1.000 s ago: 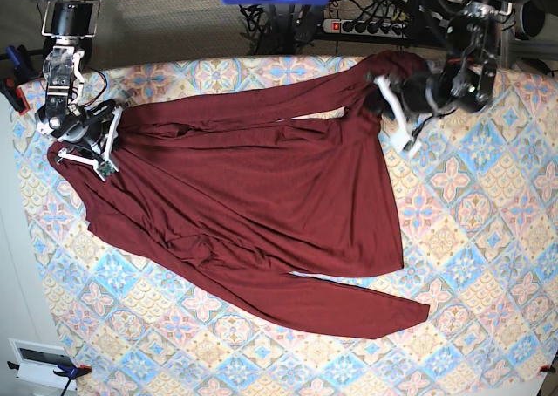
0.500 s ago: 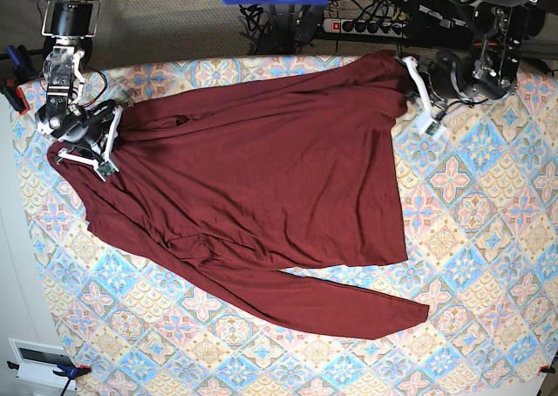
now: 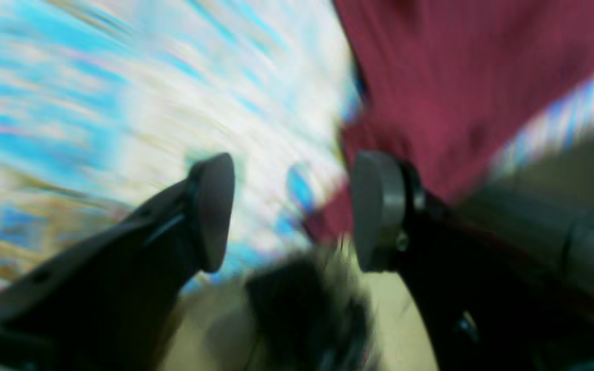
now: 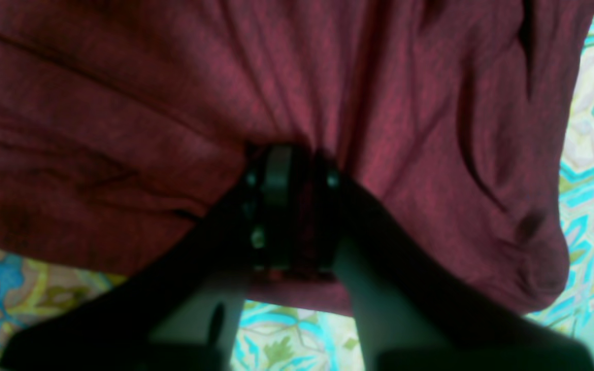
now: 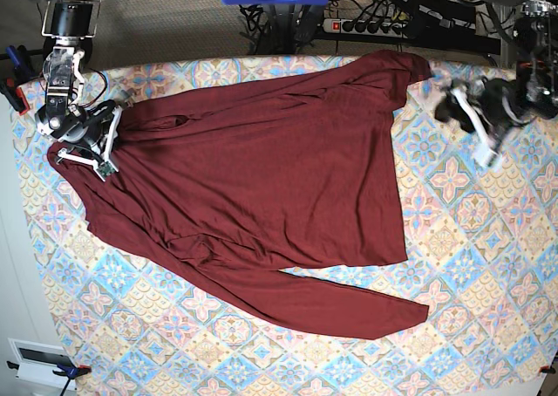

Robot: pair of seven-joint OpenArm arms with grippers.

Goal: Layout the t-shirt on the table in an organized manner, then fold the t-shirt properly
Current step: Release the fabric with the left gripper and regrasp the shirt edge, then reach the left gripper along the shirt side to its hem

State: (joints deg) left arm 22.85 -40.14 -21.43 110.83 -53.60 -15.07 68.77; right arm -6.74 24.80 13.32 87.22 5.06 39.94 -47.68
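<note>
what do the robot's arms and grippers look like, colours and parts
The right gripper has white plastic finger frames on a black and silver arm with thin dark cables. The left gripper looks the same: white frames, black body. Up close, its fingers are matte black with rounded grey oval pads.

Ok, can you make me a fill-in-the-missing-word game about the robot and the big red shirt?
1. The t-shirt lying on the table is dark ____.
2. The right gripper is ____ on the t-shirt's cloth.
3. The left gripper has its jaws ____ and holds nothing.
4. In the base view, the left gripper is off the shirt, over the patterned ____.

Missing words: maroon; shut; open; table
</note>
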